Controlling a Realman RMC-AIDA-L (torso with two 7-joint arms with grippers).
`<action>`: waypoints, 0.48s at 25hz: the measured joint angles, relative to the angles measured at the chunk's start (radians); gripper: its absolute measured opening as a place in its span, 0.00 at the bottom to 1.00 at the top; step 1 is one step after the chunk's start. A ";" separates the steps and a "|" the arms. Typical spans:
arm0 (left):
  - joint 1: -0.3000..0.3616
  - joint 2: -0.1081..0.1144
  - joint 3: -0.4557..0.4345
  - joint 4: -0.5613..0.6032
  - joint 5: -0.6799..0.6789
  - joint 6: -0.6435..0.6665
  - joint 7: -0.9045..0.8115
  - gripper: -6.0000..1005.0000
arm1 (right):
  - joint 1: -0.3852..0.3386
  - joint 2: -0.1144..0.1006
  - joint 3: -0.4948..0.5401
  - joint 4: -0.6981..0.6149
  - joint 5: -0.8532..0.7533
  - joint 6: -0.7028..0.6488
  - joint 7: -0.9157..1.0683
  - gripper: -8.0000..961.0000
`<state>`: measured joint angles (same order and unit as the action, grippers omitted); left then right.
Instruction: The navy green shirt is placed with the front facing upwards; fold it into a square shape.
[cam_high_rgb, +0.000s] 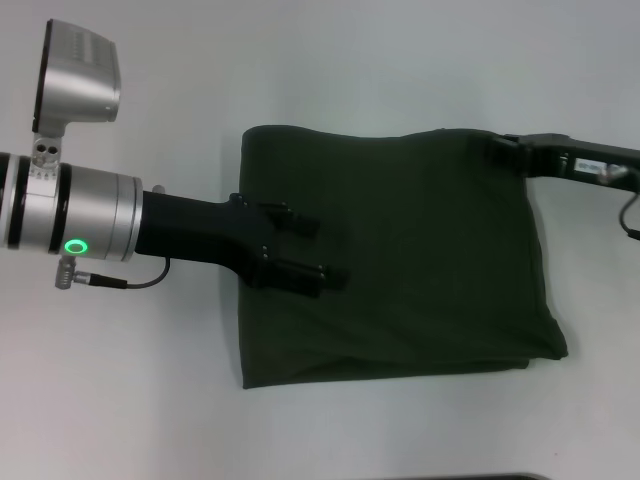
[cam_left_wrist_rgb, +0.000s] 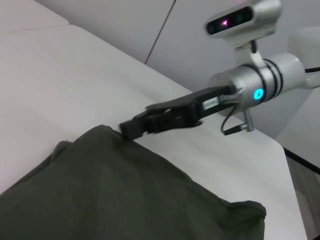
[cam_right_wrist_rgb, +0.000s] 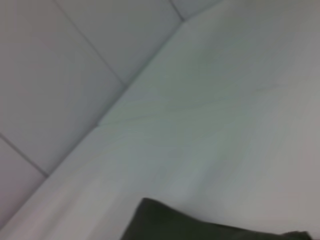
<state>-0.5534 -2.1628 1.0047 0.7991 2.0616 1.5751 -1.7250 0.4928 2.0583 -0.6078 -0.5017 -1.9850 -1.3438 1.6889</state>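
I've got the navy green shirt lying on the white table, roughly mid-table and a bit right of centre in the head view. It's already folded into a rough square, plain green side up, no lettering showing. Left and near edges look straight; the near-right corner flares out a little, with layered edges visible along the near side.

Left gripper comes in from the left, over the shirt's left portion. Fingers spread apart, nothing between them. Can't tell if the tips touch the fabric or sit just above it.

Right gripper is at the shirt's far-right corner, arm reaching in from the right edge. In the left wrist view I see that same gripper with its tip right at the raised fabric corner. Whether its fingers are pinching the cloth, I cannot tell.

Surface: plain matte white tabletop, faint creases visible in the right wrist view, which catches only a dark sliver of shirt at one edge. Table edge shows in both wrist views.

Room: light grey wall panels with thin seams behind the table. A dark strip of floor shows beyond the table corner in the left wrist view.
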 joint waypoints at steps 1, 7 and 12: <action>0.000 0.000 0.000 0.000 0.000 0.000 0.000 0.90 | -0.013 -0.001 0.000 -0.013 0.006 -0.030 -0.012 0.03; 0.000 -0.005 0.004 -0.016 -0.001 0.039 -0.002 0.90 | -0.073 -0.022 -0.011 -0.055 -0.011 -0.203 -0.083 0.03; -0.006 -0.006 0.005 -0.048 -0.002 0.057 -0.001 0.90 | -0.107 -0.058 -0.011 -0.055 -0.043 -0.319 -0.080 0.03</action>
<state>-0.5594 -2.1690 1.0093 0.7509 2.0600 1.6317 -1.7257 0.3858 1.9998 -0.6185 -0.5570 -2.0282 -1.6623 1.6087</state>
